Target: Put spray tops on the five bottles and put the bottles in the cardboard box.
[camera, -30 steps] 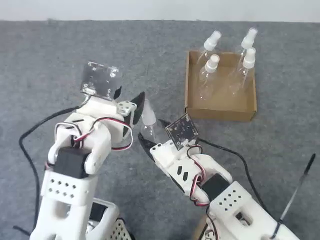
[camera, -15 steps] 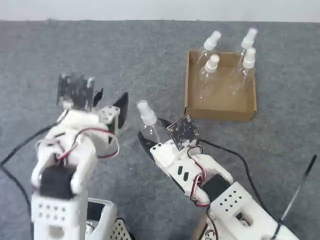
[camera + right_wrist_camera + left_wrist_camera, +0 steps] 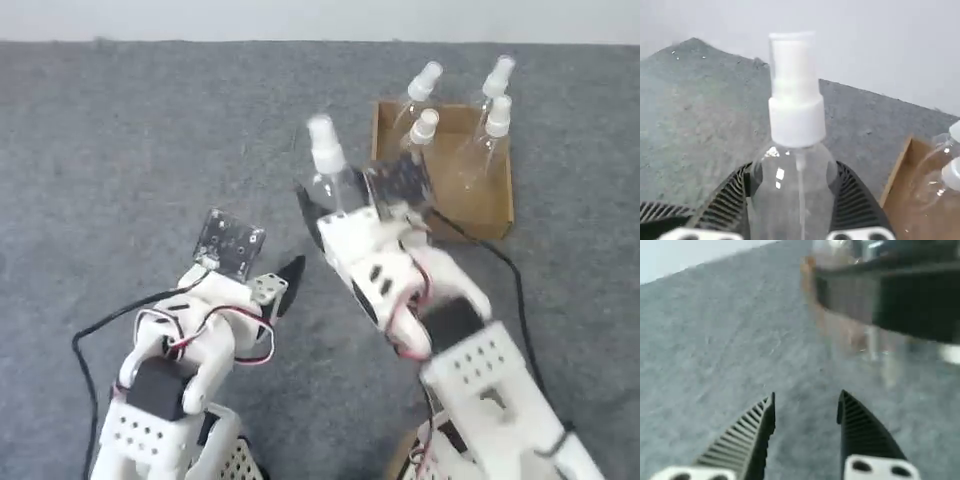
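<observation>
My right gripper (image 3: 335, 205) is shut on a clear bottle (image 3: 335, 185) with a white spray top (image 3: 322, 140), held upright just left of the cardboard box (image 3: 385, 215). The right wrist view has the bottle (image 3: 795, 192) between both black fingers, its spray top (image 3: 794, 95) standing tall. Several capped clear bottles (image 3: 420, 140) stand in the box. My left gripper (image 3: 285, 290) sits lower left of the box, open and holding nothing; its fingers (image 3: 757, 432) hover over grey carpet.
Grey carpet (image 3: 120, 130) covers the table, with free room on the left half. A black cable (image 3: 505, 270) runs from the right arm past the box's near side. The box edge (image 3: 897, 167) lies close beside the held bottle.
The right arm has lifted the capped bottle and carried it up toward the box. The left arm drew back toward the near side.
</observation>
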Controlling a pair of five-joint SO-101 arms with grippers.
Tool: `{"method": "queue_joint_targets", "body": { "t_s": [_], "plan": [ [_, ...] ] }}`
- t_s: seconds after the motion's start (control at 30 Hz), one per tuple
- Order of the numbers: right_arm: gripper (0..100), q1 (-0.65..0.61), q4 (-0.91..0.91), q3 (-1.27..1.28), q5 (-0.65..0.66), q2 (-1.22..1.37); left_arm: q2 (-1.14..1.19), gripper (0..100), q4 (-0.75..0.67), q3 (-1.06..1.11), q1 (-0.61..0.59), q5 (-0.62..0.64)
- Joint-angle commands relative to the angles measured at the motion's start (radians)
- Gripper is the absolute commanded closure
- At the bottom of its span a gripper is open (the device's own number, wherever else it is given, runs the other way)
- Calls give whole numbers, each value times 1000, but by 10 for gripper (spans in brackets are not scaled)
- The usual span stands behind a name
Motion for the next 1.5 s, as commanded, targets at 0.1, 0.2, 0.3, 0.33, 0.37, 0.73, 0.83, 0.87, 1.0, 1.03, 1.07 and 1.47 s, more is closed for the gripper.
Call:
{"method": "queue_joint_targets", "body": {
  "t_s": [0.1, 0.2, 0.3, 0.33, 0.37, 0.73, 0.83, 0.87, 1.0, 1.03, 1.07, 1.47],
  "plan": [
    [993, -53, 16, -255, 5, 271, -141, 694, -35, 58, 15, 58],
    [993, -73, 87, -311, 5, 282, -207, 691, -35, 85, 14, 57],
    [993, -79, 157, -354, 5, 259, -259, 691, -35, 107, 14, 55],
    [993, -79, 182, -367, 5, 246, -273, 691, -35, 114, 14, 55],
    [993, -79, 208, -377, 5, 234, -284, 691, -35, 120, 14, 46],
    [993, -79, 381, -391, 5, 88, -296, 691, -29, 125, 14, 25],
    [993, -79, 407, -391, 5, 67, -296, 691, -29, 125, 14, 25],
    [993, -79, 414, -391, 5, 64, -296, 691, -29, 125, 14, 25],
    [993, -79, 444, -397, 5, 54, -296, 691, -29, 125, 14, 25],
    [993, -79, 452, -397, 5, 54, -296, 691, -29, 125, 14, 25],
    [993, -79, 458, -396, 5, 54, -296, 691, -29, 125, 14, 25],
    [993, -74, 496, -393, 5, 7, -296, 691, -29, 127, 14, 23]
  ]
}}
